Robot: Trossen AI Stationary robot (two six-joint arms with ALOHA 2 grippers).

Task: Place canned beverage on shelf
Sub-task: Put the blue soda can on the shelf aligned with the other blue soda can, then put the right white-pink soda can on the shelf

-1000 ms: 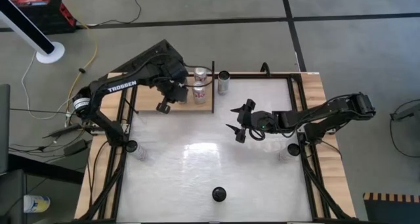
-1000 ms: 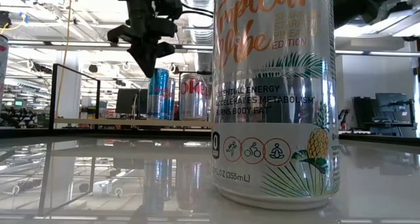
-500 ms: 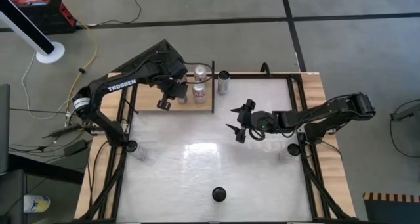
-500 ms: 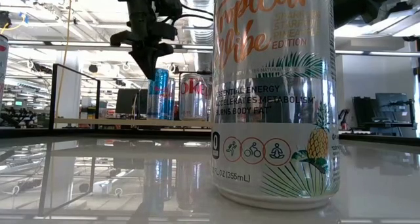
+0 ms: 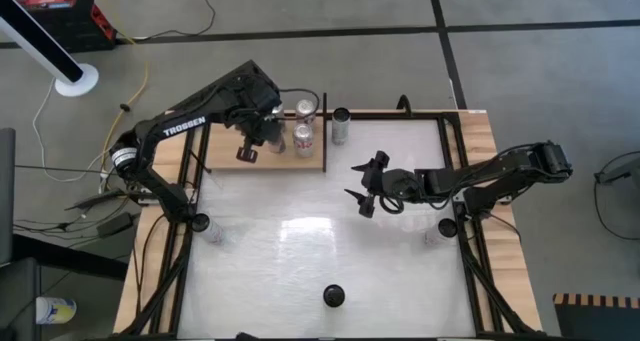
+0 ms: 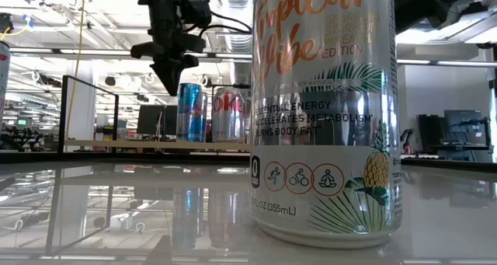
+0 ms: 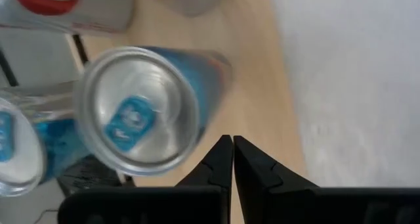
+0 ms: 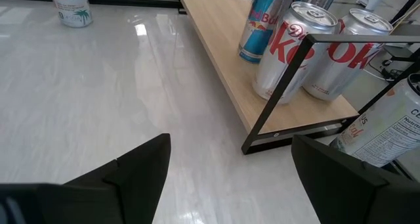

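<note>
The shelf (image 5: 222, 163) is a light-brown board with black bars at the table's far left. On it stand two blue cans (image 7: 138, 109) and two silver-red cans (image 8: 292, 46) (image 8: 341, 50), all upright on their bases. My left gripper (image 5: 246, 155) hangs shut just above the shelf, beside a blue can (image 6: 190, 111) and clear of it. My right gripper (image 5: 362, 186) stands open over the table's middle, holding nothing. A tall pineapple-print can (image 5: 334, 296) stands near the front edge.
Another can (image 5: 341, 126) stands on the white tabletop (image 5: 300, 241) just right of the shelf's black end frame (image 8: 289, 99). The pineapple-print can (image 6: 326, 109) fills the middle of the low view. Wooden strips run along the table's sides.
My left gripper, still shut, has drifted a little toward the table's far left over the shelf, from in front of a blue can's top to beside it, turning slightly. The cans have stayed where they were.
</note>
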